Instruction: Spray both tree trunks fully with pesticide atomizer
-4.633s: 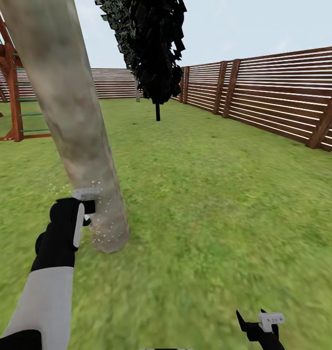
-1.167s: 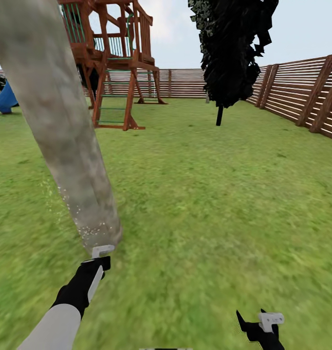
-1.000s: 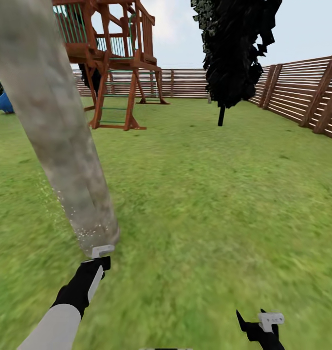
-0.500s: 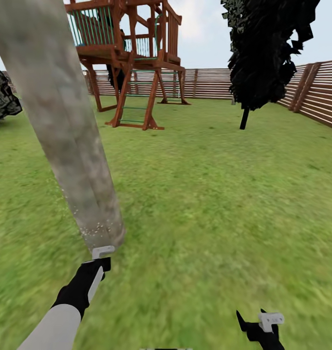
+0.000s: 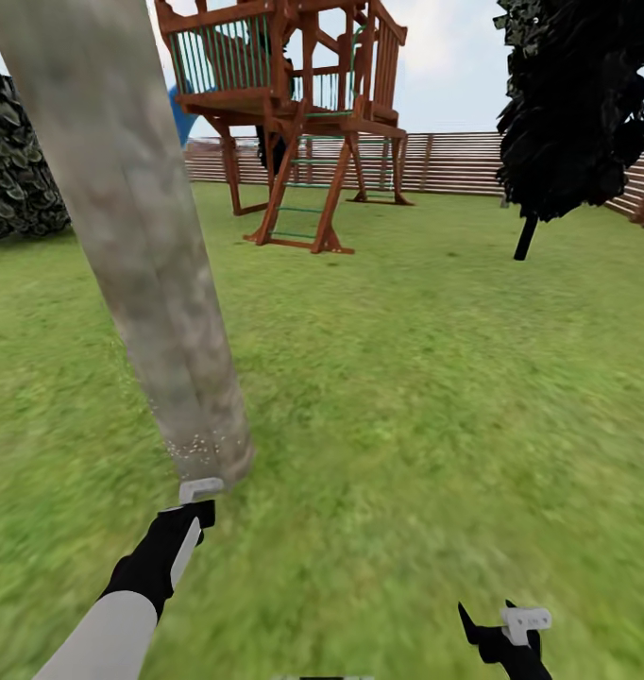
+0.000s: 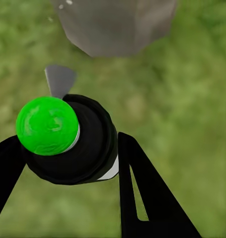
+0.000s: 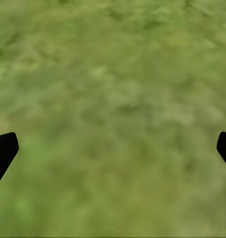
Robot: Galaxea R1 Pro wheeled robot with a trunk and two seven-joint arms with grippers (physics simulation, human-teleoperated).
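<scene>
Here, one thick pale tree trunk (image 5: 138,236) rises from the lawn (image 5: 407,397) at the left of the head view, leaning up and out past the top edge, with a scatter of tiny white specks around its base. The left gripper (image 5: 197,505) is held just in front of the trunk's foot, its black wrist and white forearm reaching in from below. In the left wrist view, its two black fingers (image 6: 142,193) sit closed around one pesticide atomizer (image 6: 68,139), a black round body topped by a bright green cap, with a small grey nozzle pointing toward the grey base of the trunk (image 6: 115,25) just ahead.

The right gripper (image 5: 501,633) hangs low at the lower right of the head view, well apart from the trunk. In the right wrist view, its two dark fingertips (image 7: 3,151) stand wide apart at the edges with nothing but grass between them.

Farther off stand one wooden play tower (image 5: 294,123) with green rungs, one thin-trunked black-leaved tree (image 5: 577,104) at the right, one dark bush (image 5: 15,161) at the left edge, and a slatted brown fence (image 5: 454,165) along the back.
</scene>
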